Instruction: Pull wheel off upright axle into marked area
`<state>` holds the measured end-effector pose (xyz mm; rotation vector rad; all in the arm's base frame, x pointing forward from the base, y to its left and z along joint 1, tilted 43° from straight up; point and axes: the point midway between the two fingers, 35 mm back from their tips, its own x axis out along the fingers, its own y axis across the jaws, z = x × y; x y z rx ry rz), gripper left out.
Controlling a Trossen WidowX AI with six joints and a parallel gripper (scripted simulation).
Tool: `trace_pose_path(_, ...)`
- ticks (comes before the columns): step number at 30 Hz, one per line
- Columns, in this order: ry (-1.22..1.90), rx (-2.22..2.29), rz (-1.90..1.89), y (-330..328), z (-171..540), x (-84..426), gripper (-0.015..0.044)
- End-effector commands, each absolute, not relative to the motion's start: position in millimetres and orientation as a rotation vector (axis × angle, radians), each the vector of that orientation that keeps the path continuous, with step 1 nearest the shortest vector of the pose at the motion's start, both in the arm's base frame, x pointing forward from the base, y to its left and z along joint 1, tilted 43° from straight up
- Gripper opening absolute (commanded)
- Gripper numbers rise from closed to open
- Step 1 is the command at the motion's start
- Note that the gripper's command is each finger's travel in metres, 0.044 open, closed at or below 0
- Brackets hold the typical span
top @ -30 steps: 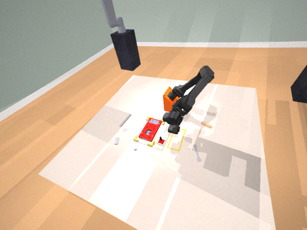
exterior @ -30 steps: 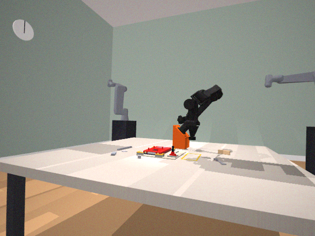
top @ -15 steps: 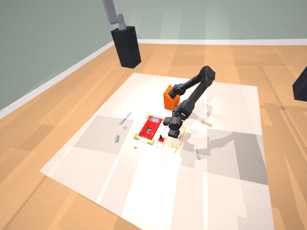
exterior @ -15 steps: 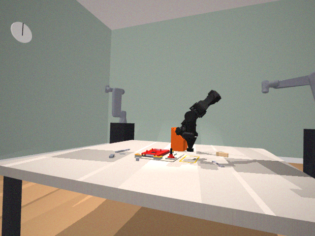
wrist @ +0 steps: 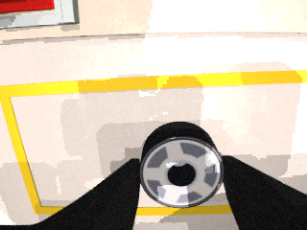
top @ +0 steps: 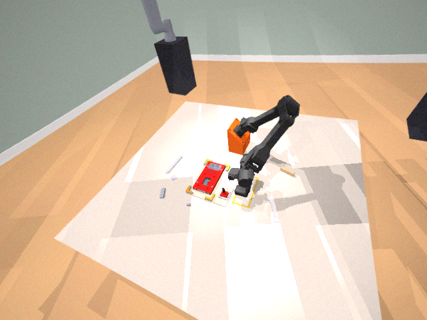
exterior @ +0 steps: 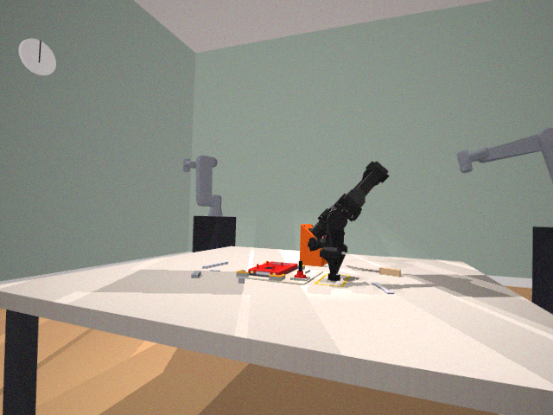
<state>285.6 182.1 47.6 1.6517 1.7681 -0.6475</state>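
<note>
My gripper (exterior: 333, 273) (wrist: 179, 165) is shut on the black wheel with a pale, spoked hub (wrist: 181, 195). The wheel is flat between the fingertips, hub facing the wrist camera. It is over the inside of the yellow marked outline (top: 255, 187) (exterior: 330, 285) (wrist: 120, 82), towards its near side in the wrist view. It is at or just above the table; I cannot tell if it touches. The arm hides the wheel in the top view. The black axle (top: 223, 190) (exterior: 300, 264) stands bare on its red base (top: 224, 195) (exterior: 300, 275) (wrist: 26, 5), left of the outline.
A red chassis plate (top: 203, 186) (exterior: 272, 268) lies between yellow corner brackets left of the axle. An orange block (top: 236, 145) (exterior: 308, 245) stands behind. A tan block (top: 287, 171) (exterior: 390, 271) and a pale strip (top: 273, 208) (exterior: 383, 288) lie to the right.
</note>
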Motion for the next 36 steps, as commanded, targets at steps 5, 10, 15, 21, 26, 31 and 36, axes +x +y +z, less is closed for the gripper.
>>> trace_pose_path(5, 1.769, 1.65, -0.646, 182.2, 47.8, 285.5, 0.0262)
trace_pose_path(10, 1.764, 1.65, -0.651, 166.0, 64.2, 287.7, 0.03)
trace_pose_path(15, 1.76, 1.654, -0.655, 141.0, 91.3, 286.8, 0.03)
trace_pose_path(21, 1.75, 1.651, -0.67, 114.2, 87.0, 263.5, 0.0431)
trace_pose_path(26, 1.758, 1.649, -0.666, 81.0, 91.6, 223.1, 0.044)
trace_pose_path(31, 1.762, 1.651, -0.662, 73.8, 92.8, 210.7, 0.044)
trace_pose_path(36, 1.762, 1.651, -0.662, 73.8, 92.8, 210.7, 0.044)
